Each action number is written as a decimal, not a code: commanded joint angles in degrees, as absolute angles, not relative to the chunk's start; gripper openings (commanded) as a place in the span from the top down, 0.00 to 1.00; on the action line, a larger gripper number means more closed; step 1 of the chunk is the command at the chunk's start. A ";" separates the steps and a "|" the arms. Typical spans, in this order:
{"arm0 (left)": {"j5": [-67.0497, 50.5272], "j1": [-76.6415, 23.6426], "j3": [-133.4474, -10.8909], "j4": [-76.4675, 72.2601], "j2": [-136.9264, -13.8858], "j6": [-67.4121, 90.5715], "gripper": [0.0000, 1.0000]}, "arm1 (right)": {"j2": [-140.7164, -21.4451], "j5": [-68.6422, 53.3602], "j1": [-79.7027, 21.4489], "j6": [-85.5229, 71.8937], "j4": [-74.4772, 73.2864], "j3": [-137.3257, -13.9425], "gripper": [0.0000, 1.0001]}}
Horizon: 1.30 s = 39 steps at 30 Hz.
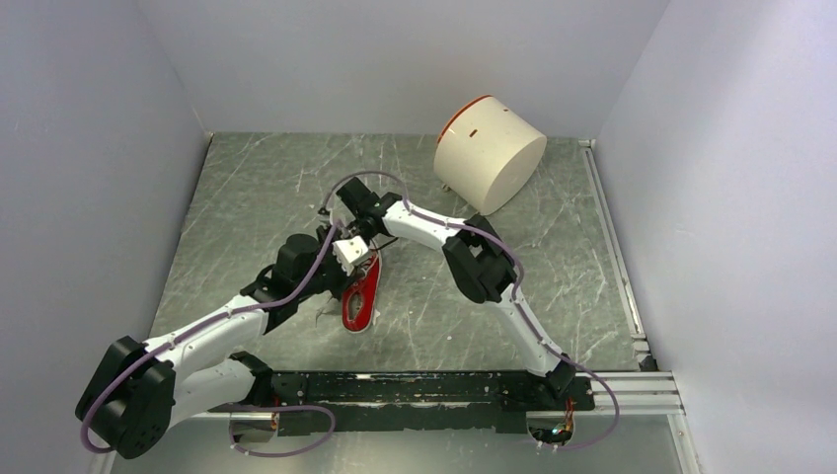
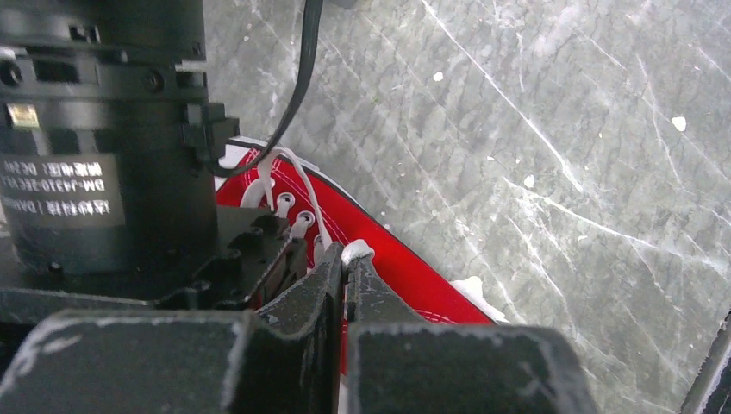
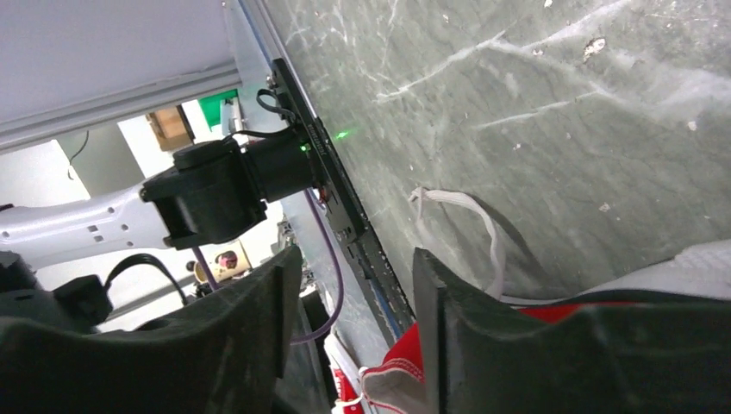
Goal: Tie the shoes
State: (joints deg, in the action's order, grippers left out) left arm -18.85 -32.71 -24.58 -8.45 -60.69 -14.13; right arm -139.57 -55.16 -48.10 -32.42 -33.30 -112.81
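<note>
At the near edge the two arm bases sit on a black rail [image 1: 415,387]. Just beyond, the red sneaker [image 1: 362,298] lies on the grey marbled table [image 1: 546,302], a little left of centre, its length running away from the arms. The left gripper [image 2: 346,269] reaches it from the left. Its fingers are pressed together on a bit of white lace [image 2: 357,252], right beside the eyelet row. The right gripper [image 3: 349,293] hangs over the shoe's far end with its fingers spread apart, red canvas showing below them. A loose loop of lace [image 3: 470,207] rests on the table beside the shoe. Farthest back, at the right, a cream drum [image 1: 491,153] with a red rim lies tipped on its side.
</note>
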 commanded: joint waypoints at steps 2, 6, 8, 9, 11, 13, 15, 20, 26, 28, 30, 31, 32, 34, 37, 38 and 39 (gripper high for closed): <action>-20.98 -32.78 -24.65 -10.56 -60.75 -13.83 0.95 | -134.85 -55.67 -45.07 -36.54 -33.27 -113.79 0.40; -21.97 -32.78 -25.27 -10.17 -61.60 -12.31 0.95 | -129.75 -51.33 -40.99 -33.43 -37.52 -112.44 0.37; -22.94 -32.78 -25.77 -9.84 -62.07 -11.02 0.95 | -124.25 -45.38 -38.25 -31.53 -36.93 -106.61 0.37; -23.59 -32.78 -26.25 -9.60 -62.39 -10.44 0.95 | -120.57 -41.73 -37.05 -30.97 -35.13 -102.11 0.36; -23.83 -32.78 -26.86 -9.12 -62.45 -9.88 0.95 | -112.65 -35.58 -35.03 -30.67 -29.47 -91.68 0.36; -23.23 -32.70 -27.74 -8.42 -62.64 -9.19 0.95 | -105.41 -28.90 -34.09 -29.95 -25.11 -82.26 0.35; -23.52 -32.60 -28.85 -6.75 -63.75 -10.37 0.95 | -98.21 -21.99 -34.03 -28.68 -22.32 -75.00 0.35; -24.61 -31.91 -31.17 -3.54 -67.83 -13.15 0.95 | -84.80 -8.42 -34.17 -27.11 -17.04 -60.37 0.35; -26.69 -30.00 -36.82 1.18 -74.09 -13.36 0.95 | -68.36 -2.06 -44.32 -6.72 -5.45 -46.14 0.33; -27.33 -29.45 -38.22 2.25 -75.75 -13.27 0.95 | -61.89 -2.74 -50.39 3.83 2.57 -39.68 0.34; -27.87 -29.05 -40.03 3.40 -77.56 -13.14 0.95 | -57.75 -6.76 -54.74 12.62 8.14 -35.34 0.37; -28.32 -28.87 -40.72 3.92 -78.49 -13.11 0.95 | -57.00 -8.09 -56.63 15.45 10.15 -34.32 0.38; -28.66 -28.68 -41.23 4.26 -79.31 -12.88 0.95 | -57.28 -8.56 -58.31 17.07 11.39 -34.18 0.39; -29.07 -28.14 -42.03 4.79 -80.70 -12.45 0.95 | -60.17 -8.71 -62.41 20.07 12.07 -35.72 0.42; -29.58 -27.87 -43.21 5.85 -82.41 -12.22 0.95 | -67.60 -5.60 -69.64 28.00 14.41 -38.56 0.42; -29.96 -27.86 -43.59 6.19 -82.96 -12.29 0.95 | -70.30 -5.07 -71.44 30.85 15.04 -39.81 0.42; -30.21 -27.80 -43.93 6.50 -83.32 -12.38 0.95 | -73.54 -4.61 -72.99 33.39 15.56 -41.51 0.42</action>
State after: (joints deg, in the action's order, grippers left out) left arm -26.85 -28.29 -41.39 4.60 -81.91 -12.47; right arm -64.90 -7.07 -66.81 18.13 9.23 -37.34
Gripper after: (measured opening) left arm 0.057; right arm 0.578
